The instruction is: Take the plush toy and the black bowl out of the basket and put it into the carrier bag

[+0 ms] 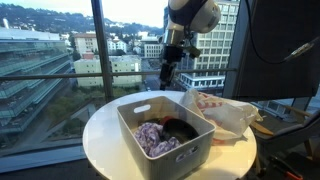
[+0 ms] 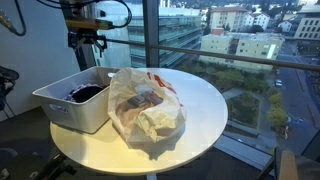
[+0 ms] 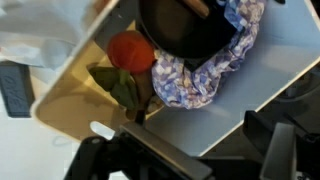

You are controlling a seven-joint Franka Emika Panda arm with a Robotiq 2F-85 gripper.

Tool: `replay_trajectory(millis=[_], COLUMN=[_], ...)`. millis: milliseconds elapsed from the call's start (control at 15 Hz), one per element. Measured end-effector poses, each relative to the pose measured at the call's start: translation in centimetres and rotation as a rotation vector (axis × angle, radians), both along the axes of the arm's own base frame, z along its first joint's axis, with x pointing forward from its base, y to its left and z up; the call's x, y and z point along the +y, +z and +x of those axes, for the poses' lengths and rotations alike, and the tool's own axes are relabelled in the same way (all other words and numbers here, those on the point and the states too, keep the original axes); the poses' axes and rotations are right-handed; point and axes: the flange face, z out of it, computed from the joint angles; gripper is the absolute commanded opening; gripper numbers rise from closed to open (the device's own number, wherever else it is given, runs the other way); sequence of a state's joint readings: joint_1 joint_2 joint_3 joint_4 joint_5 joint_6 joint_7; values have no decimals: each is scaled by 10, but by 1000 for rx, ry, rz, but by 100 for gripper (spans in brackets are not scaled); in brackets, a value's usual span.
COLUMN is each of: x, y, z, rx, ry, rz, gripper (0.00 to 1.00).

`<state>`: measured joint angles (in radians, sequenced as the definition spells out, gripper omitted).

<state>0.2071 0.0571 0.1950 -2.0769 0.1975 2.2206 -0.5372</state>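
Observation:
A grey basket (image 1: 130, 122) stands on the round white table; it also shows in an exterior view (image 2: 60, 108) and in the wrist view (image 3: 215, 110). Inside lie a black bowl (image 1: 181, 129) (image 3: 180, 28) and a blue-and-white patterned cloth (image 1: 154, 140) (image 3: 198, 75) that curls around the bowl. A red round soft piece with green leaves (image 3: 130, 50) lies beside them. The white carrier bag with red print (image 1: 222, 110) (image 2: 145, 105) lies next to the basket. My gripper (image 1: 169, 72) (image 2: 87, 42) (image 3: 200, 135) hangs open and empty at the basket's far end.
The round table (image 1: 100, 140) (image 2: 205, 105) stands by a large window with dark frame posts (image 1: 100, 45). A black chair (image 1: 280, 40) is behind the bag. The table's edge is close around the basket.

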Motion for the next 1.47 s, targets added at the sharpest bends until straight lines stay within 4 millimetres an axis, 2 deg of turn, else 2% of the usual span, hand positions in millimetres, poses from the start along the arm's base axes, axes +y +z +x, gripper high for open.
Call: replay_trajectory(millis=[133, 333, 733, 1133, 1467], x=[23, 34, 26, 25, 15], y=[-18, -48, -111, -135, -164], z=[-2, 1, 18, 18, 24], rx=[2, 22, 100, 143, 137], ry=[14, 12, -40, -163, -187], rz=[65, 92, 81, 19, -106], gripper=[100, 100, 100, 100, 100])
